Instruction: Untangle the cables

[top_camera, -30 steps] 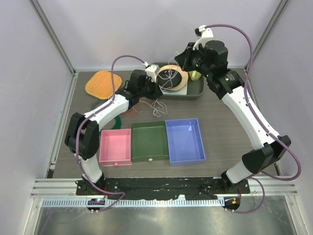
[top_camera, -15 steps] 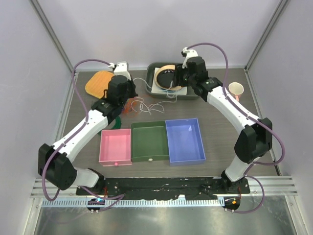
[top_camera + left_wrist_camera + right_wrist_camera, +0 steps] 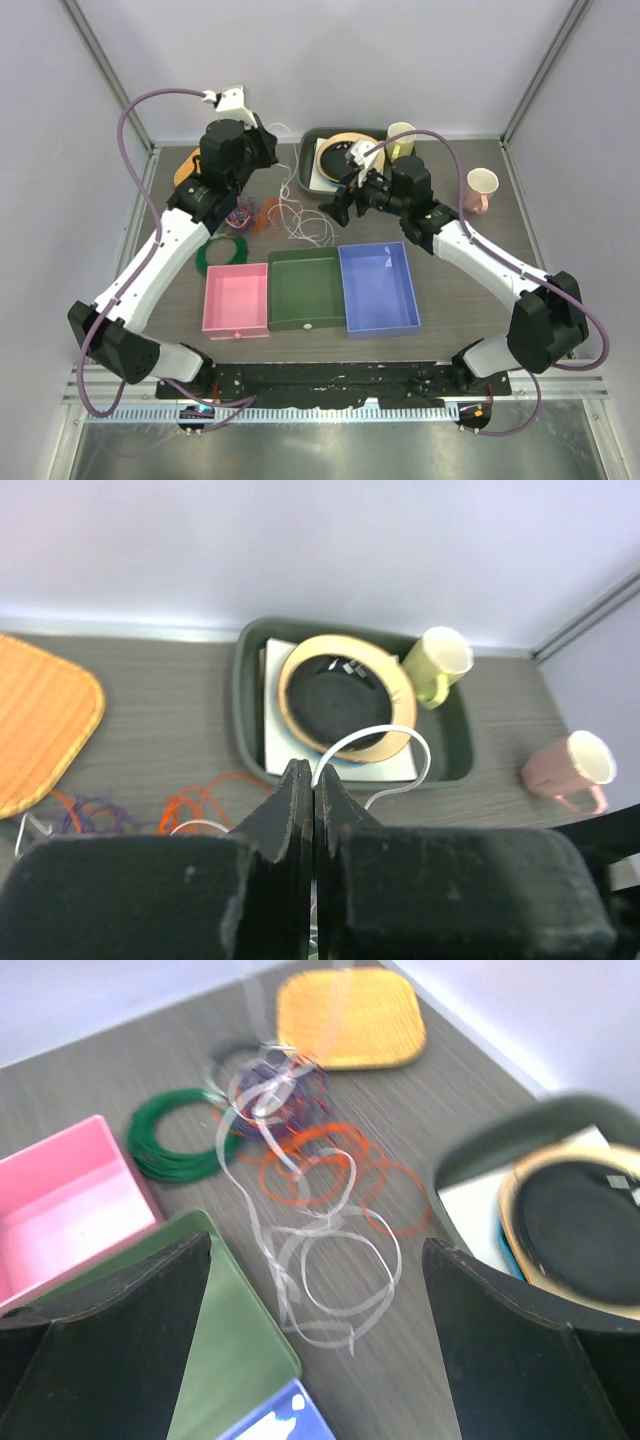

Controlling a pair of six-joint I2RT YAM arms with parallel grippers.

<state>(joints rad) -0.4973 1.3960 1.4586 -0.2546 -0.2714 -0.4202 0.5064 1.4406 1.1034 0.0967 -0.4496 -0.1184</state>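
Nearest you on the dark worktop [image 3: 450,260], three open rectangular plastic bins sit side by side: a pink bin [image 3: 236,298], a dark green bin [image 3: 306,288] and a blue bin [image 3: 378,288]. Just beyond the pink bin lies a thick dark green coiled ring [image 3: 222,248].

Past the ring, the thin orange, dark purple and white cables [image 3: 262,212] lie in one tangle on the worktop. The purple and orange loops are to the left, and the white loops [image 3: 320,1280] trail right toward the green bin's far edge.

Your right end effector [image 3: 335,205] hangs over the right side of that tangle. It is released, its fingers [image 3: 110,1300] spread wide, with the white loops below and between them.

Farther back, your left end effector [image 3: 272,143] is raised and clenched on a white cable [image 3: 375,737], jaws pressed together. The cable arcs out of them and runs down to the tangle.

Behind both is a dark green tray [image 3: 240,695] holding a wooden-rimmed black disc [image 3: 345,695] and a yellow-green cup [image 3: 400,135]. A pink cup [image 3: 482,185] stands to the right of the tray, and an orange woven mat [image 3: 185,165] lies far left.
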